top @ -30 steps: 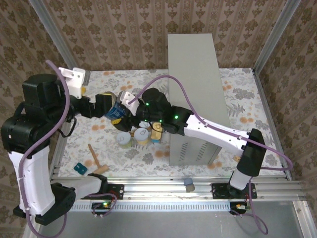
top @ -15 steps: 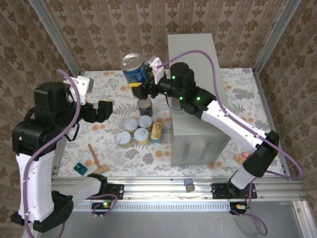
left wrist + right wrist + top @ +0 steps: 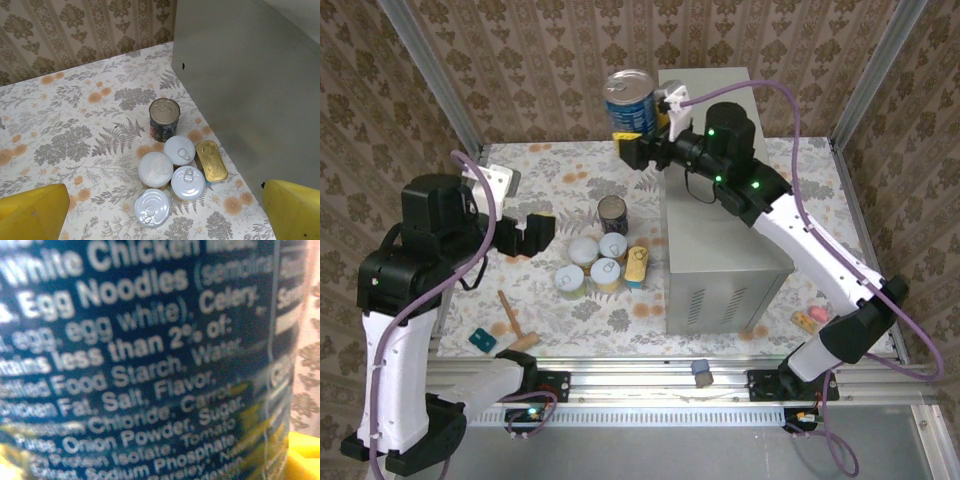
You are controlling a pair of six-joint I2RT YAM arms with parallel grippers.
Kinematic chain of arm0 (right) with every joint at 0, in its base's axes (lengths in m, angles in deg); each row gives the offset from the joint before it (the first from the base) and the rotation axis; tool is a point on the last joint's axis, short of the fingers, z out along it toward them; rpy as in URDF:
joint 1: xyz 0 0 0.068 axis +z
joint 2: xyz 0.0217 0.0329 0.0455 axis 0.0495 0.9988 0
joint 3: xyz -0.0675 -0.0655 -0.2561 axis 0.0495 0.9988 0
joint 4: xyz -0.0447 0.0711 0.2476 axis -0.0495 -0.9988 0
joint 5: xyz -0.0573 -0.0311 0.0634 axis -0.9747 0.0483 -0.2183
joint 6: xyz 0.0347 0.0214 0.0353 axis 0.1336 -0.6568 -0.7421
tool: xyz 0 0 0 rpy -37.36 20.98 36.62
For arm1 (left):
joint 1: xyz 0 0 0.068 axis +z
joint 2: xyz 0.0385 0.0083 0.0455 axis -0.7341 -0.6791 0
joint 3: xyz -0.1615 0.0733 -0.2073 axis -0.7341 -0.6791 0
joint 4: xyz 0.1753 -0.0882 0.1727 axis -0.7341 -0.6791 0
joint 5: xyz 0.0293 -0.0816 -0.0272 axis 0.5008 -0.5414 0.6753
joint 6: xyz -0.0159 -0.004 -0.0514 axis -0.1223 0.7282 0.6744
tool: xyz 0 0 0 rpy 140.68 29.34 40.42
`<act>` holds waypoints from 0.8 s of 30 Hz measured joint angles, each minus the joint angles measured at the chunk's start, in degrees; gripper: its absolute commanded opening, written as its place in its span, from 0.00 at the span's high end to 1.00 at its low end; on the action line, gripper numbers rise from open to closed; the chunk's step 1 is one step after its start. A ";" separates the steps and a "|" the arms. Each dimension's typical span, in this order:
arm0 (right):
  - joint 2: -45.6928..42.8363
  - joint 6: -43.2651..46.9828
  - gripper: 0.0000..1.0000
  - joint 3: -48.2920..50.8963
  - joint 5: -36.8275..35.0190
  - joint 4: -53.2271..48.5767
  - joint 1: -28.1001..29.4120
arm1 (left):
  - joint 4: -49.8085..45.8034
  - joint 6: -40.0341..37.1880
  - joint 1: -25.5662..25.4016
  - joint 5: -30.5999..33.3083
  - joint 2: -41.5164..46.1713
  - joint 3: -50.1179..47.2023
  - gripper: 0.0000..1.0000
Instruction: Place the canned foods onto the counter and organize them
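My right gripper point(image 3: 638, 140) grips a dark-blue can point(image 3: 630, 100), raised beside the far left corner of the counter point(image 3: 715, 200). I see my left gripper point(image 3: 530, 236) hanging wide open, left of the counter.

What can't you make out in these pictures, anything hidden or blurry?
Right wrist view: the held blue can is so close that its label blurs and edges cut off its name.
Top view: the right arm covers part of the top of the counter.
Left wrist view: the short cans show lids, not labels.
Top view: a yellow-pink thing beside the counter is too small to name.
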 measured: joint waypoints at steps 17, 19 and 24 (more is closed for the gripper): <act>-9.94 4.04 0.28 1.53 -1.55 -8.46 -17.00 | 13.73 0.70 0.00 -9.84 0.90 -8.50 0.00; -9.40 4.35 0.28 1.53 -1.25 -9.84 -18.60 | 15.67 0.72 0.00 -11.91 0.26 -8.96 0.00; -7.43 4.52 0.29 3.39 0.44 -10.19 -20.28 | 20.68 0.70 -0.46 -15.72 -1.95 -9.53 0.00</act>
